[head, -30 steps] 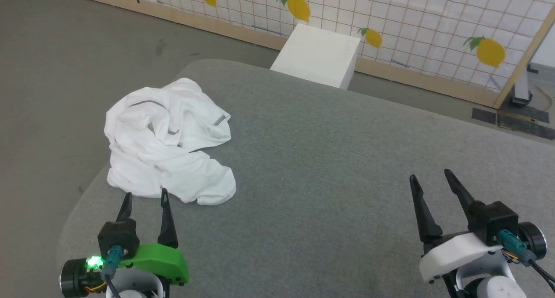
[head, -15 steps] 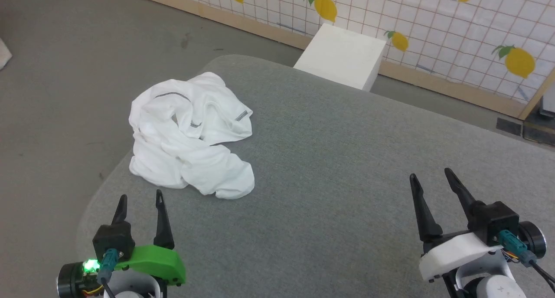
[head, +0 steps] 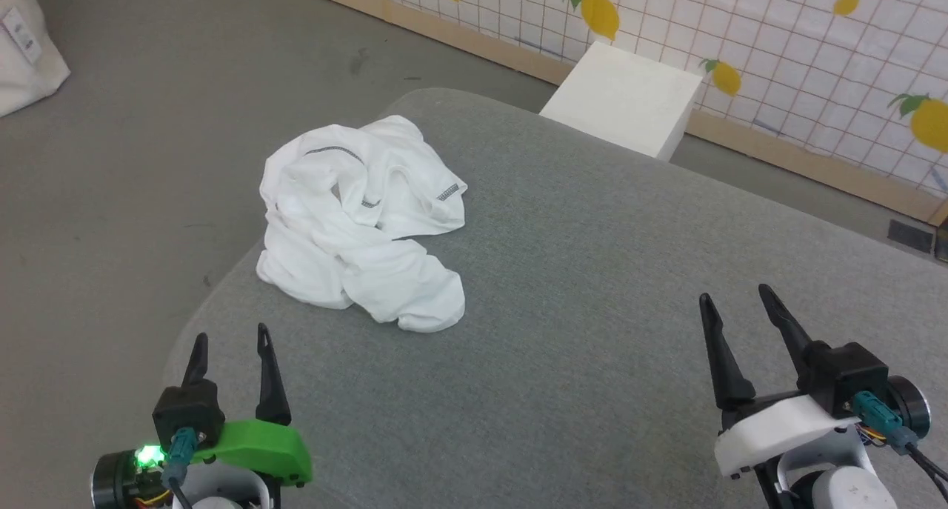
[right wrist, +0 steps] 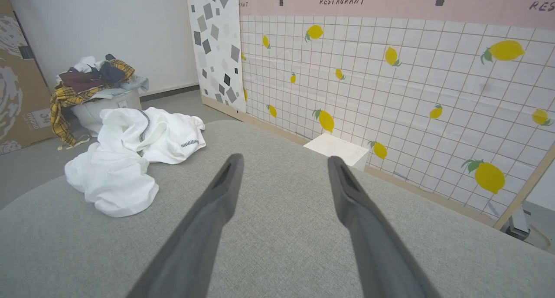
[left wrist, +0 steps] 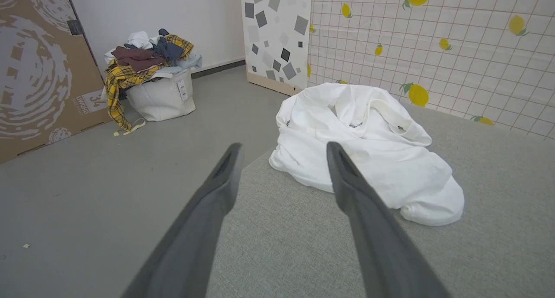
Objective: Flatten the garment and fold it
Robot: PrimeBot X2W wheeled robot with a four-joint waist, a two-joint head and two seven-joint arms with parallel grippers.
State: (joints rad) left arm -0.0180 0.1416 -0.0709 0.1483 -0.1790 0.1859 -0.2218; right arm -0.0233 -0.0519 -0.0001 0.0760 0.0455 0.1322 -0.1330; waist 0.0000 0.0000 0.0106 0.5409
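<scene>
The crumpled white shirt [head: 363, 220] lay left of centre on a grey soft table [head: 592, 287]. A white floor bag [left wrist: 161, 100] held mixed clothes [left wrist: 138, 57]. The left gripper [head: 230, 333] and right gripper [head: 733, 294] were spread wide, empty.

The garment [head: 355, 220], at ten o'clock on the heathered grey table [head: 592, 287], is white with grey-black dashed stitching. The left gripper [head: 230, 332] at seven o'clock has dark fingers [head: 271, 383] on a bright green mount [head: 255, 450] (a green light [head: 148, 456] glows beside it). The right gripper [head: 733, 293], at four o'clock, has a white mount. The wall panel [head: 800, 42] at one o'clock is white with a thin reddish grid and yellow, green-leaved lemons.
</scene>
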